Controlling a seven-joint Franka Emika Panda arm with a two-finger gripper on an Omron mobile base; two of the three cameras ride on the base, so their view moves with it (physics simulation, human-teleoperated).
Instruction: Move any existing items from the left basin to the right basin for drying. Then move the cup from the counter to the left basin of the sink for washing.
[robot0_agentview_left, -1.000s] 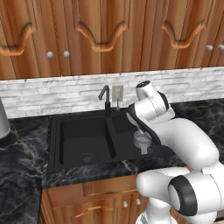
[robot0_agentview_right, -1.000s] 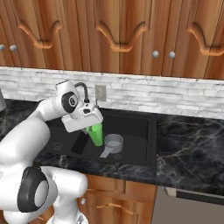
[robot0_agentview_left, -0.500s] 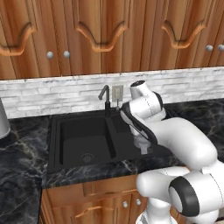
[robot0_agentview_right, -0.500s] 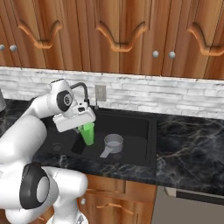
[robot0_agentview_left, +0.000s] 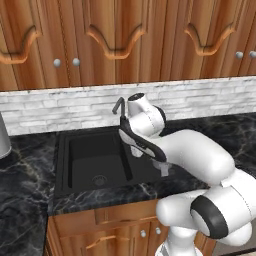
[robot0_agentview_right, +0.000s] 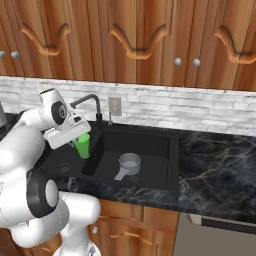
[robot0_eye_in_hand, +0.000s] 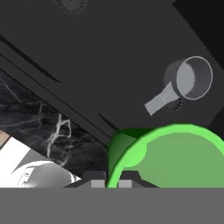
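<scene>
No text, label, brand, number or sign can be read anywhere in these pictures.

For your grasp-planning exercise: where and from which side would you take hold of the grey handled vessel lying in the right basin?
Probably from above: the grey vessel sits upright in the right basin, mouth open. Pinch its rim, or its short handle sticking out sideways.
</scene>
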